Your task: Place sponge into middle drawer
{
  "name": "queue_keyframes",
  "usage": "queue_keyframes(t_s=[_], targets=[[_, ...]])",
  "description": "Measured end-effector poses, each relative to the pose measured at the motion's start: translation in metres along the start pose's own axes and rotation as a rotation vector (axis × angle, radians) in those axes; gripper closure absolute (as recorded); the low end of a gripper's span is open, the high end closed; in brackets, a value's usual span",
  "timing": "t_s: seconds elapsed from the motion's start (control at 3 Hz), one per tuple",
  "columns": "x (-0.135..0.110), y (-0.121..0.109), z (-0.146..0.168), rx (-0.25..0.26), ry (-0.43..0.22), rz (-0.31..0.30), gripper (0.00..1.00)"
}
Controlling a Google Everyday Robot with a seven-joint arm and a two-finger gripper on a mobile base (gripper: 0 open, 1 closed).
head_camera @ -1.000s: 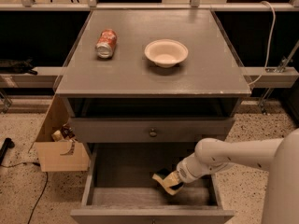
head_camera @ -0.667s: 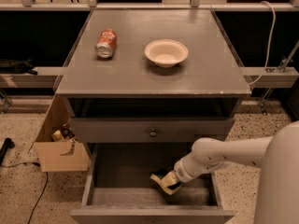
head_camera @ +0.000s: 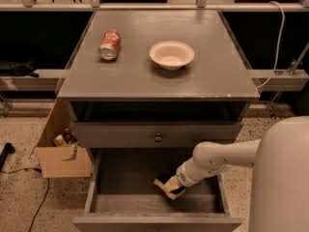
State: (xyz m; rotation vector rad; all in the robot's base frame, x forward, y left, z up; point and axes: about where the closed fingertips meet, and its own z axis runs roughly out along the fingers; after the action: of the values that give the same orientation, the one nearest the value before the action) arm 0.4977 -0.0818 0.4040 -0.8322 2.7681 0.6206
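Low centre, the gripper [head_camera: 175,181] clasps the sponge [head_camera: 164,187] inside the middle drawer [head_camera: 123,177]; released tilted, the sponge may tumble.

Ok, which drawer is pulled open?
The lower drawer, with the gripper inside it at the sponge; the drawer above, with the round knob, is pushed in.
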Motion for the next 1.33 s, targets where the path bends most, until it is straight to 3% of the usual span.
queue_keyframes(t_s=[1.33], targets=[[0.0000,0.0001,0.0001,0.000,0.000,0.000,0.03]])
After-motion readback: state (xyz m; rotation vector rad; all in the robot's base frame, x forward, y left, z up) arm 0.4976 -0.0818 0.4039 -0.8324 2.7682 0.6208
